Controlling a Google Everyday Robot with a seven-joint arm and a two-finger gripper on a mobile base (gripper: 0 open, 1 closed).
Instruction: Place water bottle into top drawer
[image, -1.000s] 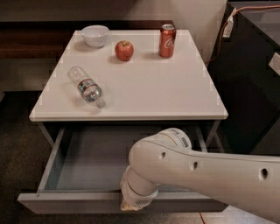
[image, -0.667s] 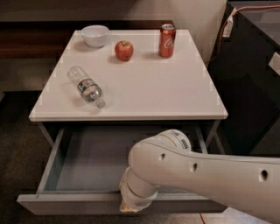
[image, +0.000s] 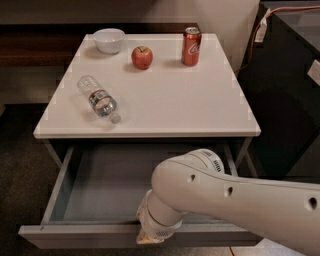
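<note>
The robot's gripper (image: 149, 236) sat low at the front lip of the top drawer (image: 75, 236), which stood open beneath the white table (image: 200, 105). The bulky white arm (image: 240, 200) reached in from the right and covered it from above, so whether the gripper was open or closed, or had hold of anything, could not be told. The water bottle (image: 98, 99) lay on its side on the tabletop, well beyond the gripper and to its left, near the table's left edge with its cap pointing toward the drawer. Farther back stood an apple (image: 142, 57), a red soda can (image: 191, 46) to the apple's right, and a white bowl (image: 109, 40) in the far left corner.
</note>
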